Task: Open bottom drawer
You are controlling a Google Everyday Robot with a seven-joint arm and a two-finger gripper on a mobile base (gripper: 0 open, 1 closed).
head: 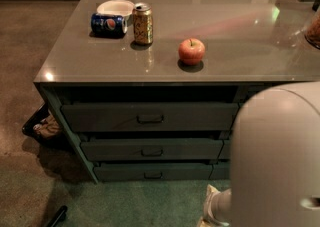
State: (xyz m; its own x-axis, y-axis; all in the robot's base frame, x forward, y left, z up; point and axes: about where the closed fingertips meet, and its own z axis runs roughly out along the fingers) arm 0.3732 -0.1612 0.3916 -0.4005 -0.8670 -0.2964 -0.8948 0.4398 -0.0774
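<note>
Since one camera view serves, all entries come from it.

Bottom drawer point(120, 172): slimmest front of the stack, lower centre of frame, just above the green floor point(125, 201). It appears shut beneath the middle drawer point(110, 149). Its pull point(152, 175) is small and dark, at front centre.

Gripper point(212, 207): taken to be the pale part at the bottom edge, right of centre. It sits below and right of the pull, apart from it. Whether it is released or clenched cannot be told.

Arm point(275, 156): large white shell filling the lower right.

Step in hand, as judged: approach to the pull. To do it well:
- Come in level with the lowest pull, not the like one just above.
- Take it squarely.
- Draw straight out from the cabinet face, keeping clear of the floor.

Hidden or unclear:
- The arm covers most of the neighbouring stack.
- The frame edge cuts the gripper.
- The pull's form is too dark to read.

Counter point(240, 61), upper frame: apple point(192, 51), cans point(142, 23) and bowl point(116, 7), not concerned.
</note>
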